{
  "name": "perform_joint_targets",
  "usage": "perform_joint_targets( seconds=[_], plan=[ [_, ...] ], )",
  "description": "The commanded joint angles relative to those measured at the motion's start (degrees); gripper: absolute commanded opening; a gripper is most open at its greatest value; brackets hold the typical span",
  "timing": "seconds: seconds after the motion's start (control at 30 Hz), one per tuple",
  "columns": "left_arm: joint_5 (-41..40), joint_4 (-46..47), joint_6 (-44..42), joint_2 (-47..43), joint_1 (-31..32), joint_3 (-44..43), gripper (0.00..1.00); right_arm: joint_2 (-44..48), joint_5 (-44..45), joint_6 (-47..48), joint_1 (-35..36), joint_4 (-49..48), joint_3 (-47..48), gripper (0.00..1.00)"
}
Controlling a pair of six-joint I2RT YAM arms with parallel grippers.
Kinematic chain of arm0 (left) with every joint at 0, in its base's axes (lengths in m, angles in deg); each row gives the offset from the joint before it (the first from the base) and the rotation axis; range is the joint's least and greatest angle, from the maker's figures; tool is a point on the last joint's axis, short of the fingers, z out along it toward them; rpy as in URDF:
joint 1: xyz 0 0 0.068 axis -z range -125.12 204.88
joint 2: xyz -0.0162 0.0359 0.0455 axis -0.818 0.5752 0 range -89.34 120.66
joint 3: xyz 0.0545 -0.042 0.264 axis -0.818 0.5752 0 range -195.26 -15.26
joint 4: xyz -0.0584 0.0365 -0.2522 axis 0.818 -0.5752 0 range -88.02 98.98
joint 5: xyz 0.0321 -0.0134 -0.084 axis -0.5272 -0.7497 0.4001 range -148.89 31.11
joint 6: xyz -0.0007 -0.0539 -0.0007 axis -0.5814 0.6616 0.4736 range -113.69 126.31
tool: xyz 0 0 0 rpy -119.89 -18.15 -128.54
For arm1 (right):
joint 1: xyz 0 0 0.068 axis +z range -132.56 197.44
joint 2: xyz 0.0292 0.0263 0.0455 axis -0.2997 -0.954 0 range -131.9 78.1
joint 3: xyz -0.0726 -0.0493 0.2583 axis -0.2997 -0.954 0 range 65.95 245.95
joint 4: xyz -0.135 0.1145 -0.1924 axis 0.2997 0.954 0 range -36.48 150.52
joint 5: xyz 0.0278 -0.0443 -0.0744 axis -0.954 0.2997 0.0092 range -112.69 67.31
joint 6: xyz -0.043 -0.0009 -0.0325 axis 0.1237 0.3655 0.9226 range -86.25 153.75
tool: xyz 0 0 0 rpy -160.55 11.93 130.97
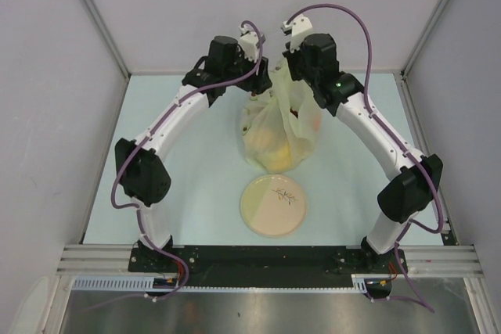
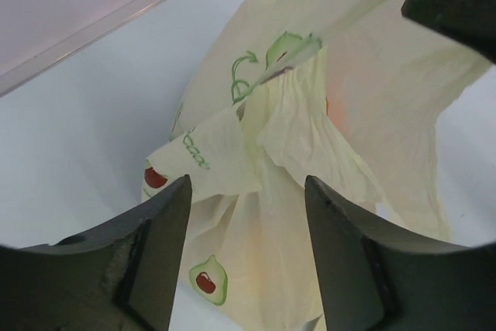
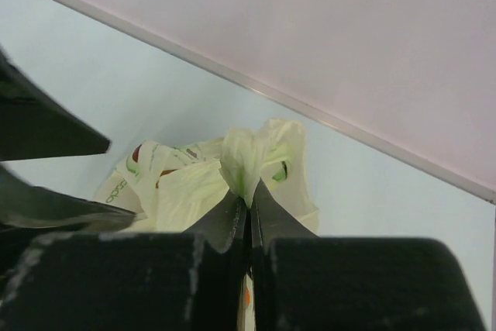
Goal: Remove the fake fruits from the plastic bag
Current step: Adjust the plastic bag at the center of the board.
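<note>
The pale yellow-green plastic bag [image 1: 280, 132] stands bunched in the middle of the table, pulled up at its top. Yellow and orange fruit shapes [image 1: 275, 149] show dimly through its film; no fruit lies outside it. My right gripper [image 3: 249, 195] is shut on a gathered fold of the bag's top [image 3: 246, 154] and holds it up. My left gripper [image 2: 246, 191] is open, its jaws standing either side of a hanging flap of the bag [image 2: 256, 153], apart from it. In the top view both grippers, left [image 1: 262, 64] and right [image 1: 286, 68], meet above the bag's top.
A round cream plate [image 1: 273, 205] lies in front of the bag, nearer the arm bases. Pale walls close the table at the back and both sides. A metal rail [image 1: 266, 256] runs along the near edge.
</note>
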Motion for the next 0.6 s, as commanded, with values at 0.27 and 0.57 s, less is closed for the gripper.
perform_joint_targets(
  seconds=[0.27,0.57],
  plan=[
    [3.59,1.96,-1.03,1.61,2.82,-6.66,0.64,0.02,-1.58,-3.33,-1.67,-0.55,0.73,0.0],
    [-8.26,3.19,-2.34,11.1,6.51,-14.22,0.66,0.46,-1.67,-4.3,-3.43,-0.29,-0.32,0.0]
  ],
)
